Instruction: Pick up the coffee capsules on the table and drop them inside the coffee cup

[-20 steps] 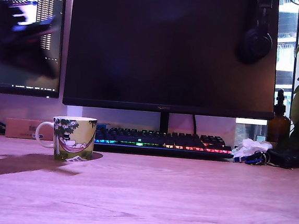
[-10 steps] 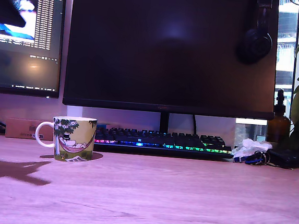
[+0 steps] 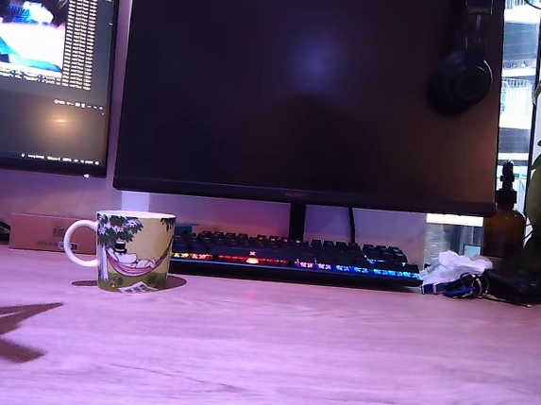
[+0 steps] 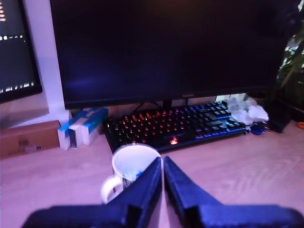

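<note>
Dark gripper [image 4: 163, 166] pinched closed, empty, well short of white-rimmed cartoon mug [image 3: 134, 250] – backlit black keyboard [image 3: 294, 254], big dark monitor [image 3: 309, 92] behind.

yellow-green cartoon mug [image 3: 134, 250] with white handle and rim at lower left of the exterior view, rainbow-lit black keyboard [image 3: 294, 255] mid-frame, black monitor [image 3: 309, 87] above, pale wood-grain table [image 3: 314, 358], dark blue-black gripper [image 4: 163, 176], amber brown bottle [image 3: 503, 228] at right
</note>
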Motion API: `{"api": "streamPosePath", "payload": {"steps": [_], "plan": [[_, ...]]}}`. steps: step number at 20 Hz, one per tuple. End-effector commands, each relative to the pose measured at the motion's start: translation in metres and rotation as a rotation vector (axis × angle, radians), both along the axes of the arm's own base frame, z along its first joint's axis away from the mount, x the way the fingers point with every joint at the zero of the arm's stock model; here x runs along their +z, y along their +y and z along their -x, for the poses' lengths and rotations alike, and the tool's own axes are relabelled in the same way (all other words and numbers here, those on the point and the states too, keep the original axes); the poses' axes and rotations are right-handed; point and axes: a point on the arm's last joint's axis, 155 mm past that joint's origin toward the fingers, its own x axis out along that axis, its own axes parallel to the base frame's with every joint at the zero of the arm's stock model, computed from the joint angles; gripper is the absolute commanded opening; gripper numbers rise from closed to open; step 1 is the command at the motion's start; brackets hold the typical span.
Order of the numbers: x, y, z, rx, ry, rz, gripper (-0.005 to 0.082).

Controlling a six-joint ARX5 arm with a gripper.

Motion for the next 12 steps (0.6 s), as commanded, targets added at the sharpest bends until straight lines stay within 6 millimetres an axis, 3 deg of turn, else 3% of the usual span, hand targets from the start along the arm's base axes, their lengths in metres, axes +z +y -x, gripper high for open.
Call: {"api": "streamPosePath", "payload": {"steps": [1,12], "plan": [[-0.005,0.003,0.004,0.012,0.002,0.007,-0.0024],[0.048,0.018,0.043,0.058,-0.211,0.065,-0.0024]]}}
